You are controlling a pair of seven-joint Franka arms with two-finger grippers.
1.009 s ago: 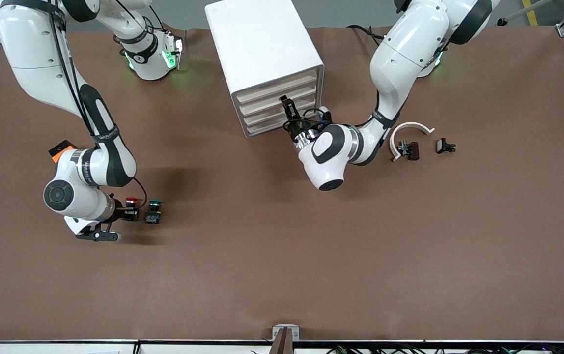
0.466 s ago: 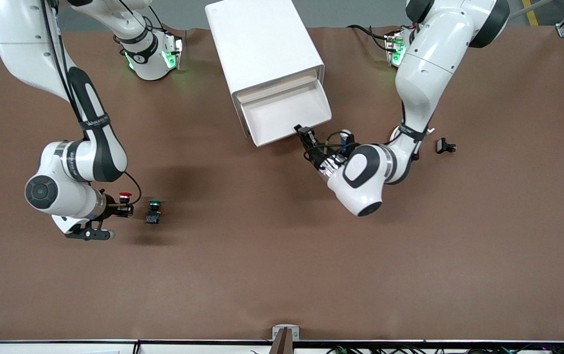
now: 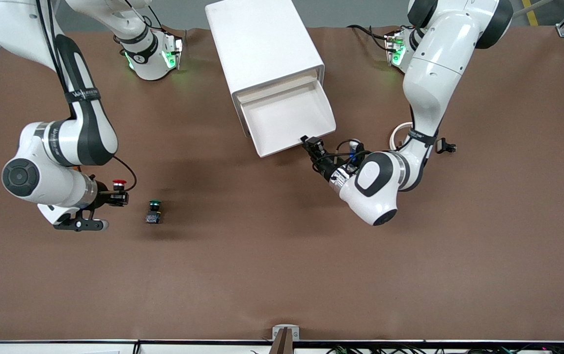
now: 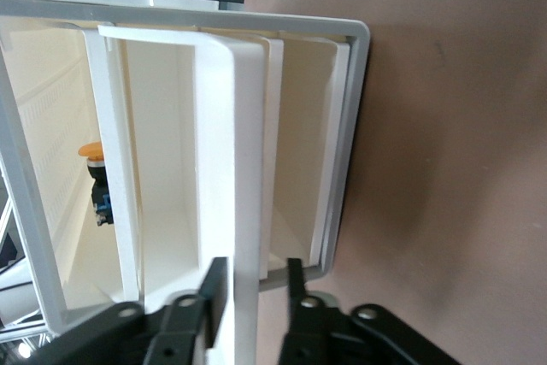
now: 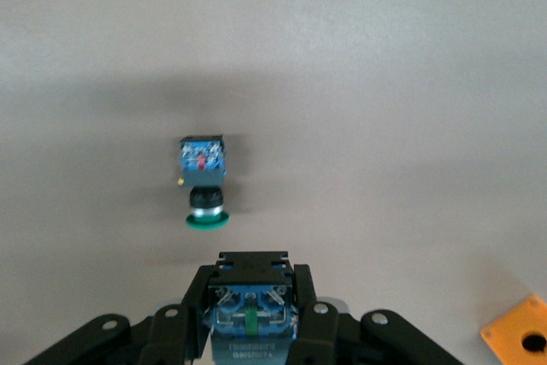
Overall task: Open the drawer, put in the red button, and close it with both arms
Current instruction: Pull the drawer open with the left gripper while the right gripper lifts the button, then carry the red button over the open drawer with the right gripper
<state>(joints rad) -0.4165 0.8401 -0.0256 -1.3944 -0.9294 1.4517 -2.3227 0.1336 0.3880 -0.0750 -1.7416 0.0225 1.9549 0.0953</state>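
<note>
- The right end effector [image 3: 121, 198] is clamped on the body of the red button [image 3: 119, 184] and holds it above the tabletop [image 3: 282, 275], at mid-height of the front view toward the right arm's end. The grip is on a small body, so a fast swing could twist the button or let it slip out.
- The green-capped twin [image 3: 154, 211] lies on the tabletop just beside the held button. A low carry path could clip it and knock it away.
- The drawer [image 3: 289, 123] stands pulled out of the cabinet [image 3: 262, 44] in the upper middle of the front view, and its tray looks empty. It sits at a slant to the table edge, so a release aimed at the rim rather than the middle could bounce the button out.
- The left end effector [image 3: 310, 144] stands open around the drawer's front lip, one finger on each side in the left wrist view [image 4: 256, 273]. It occupies the front corner, so the incoming right arm could collide with it.
- A further pull might draw the tray right out, or drag the light cabinet.
- An uneven closing push from the two arms may jam the tray.
</note>
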